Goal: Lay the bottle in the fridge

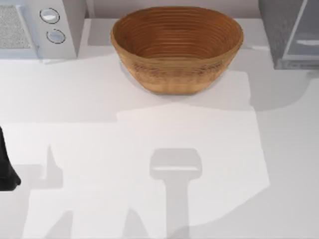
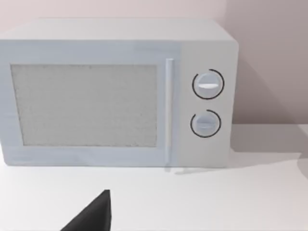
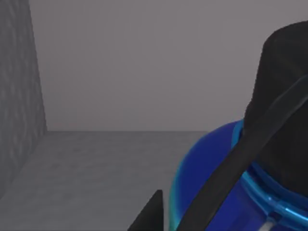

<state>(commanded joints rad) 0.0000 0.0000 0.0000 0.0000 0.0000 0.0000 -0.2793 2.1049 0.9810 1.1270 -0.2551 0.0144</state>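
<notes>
My right gripper [image 3: 207, 226] is inside the fridge [image 3: 144, 72], whose dark grey speckled walls and floor surround it. It is shut on the bottle [image 3: 211, 168]. The bottle's dark blue body, bright blue neck ring, black cap [image 3: 284, 96] and thin loop rise close to the camera. One dark fingertip [image 3: 150, 214] rests against the bottle's side. The other finger is hidden behind the bottle. From above, the fridge [image 1: 286, 30] stands at the table's back right corner with its pale glassy panel. My left gripper [image 1: 6, 172] is parked at the table's left edge.
A large woven basket [image 1: 177, 47] stands at the back middle of the table. A light grey box with two round dials [image 1: 40, 27] occupies the back left corner, and the left wrist view faces its front [image 2: 115, 96]. Bare white tabletop [image 1: 159, 149] spans the front.
</notes>
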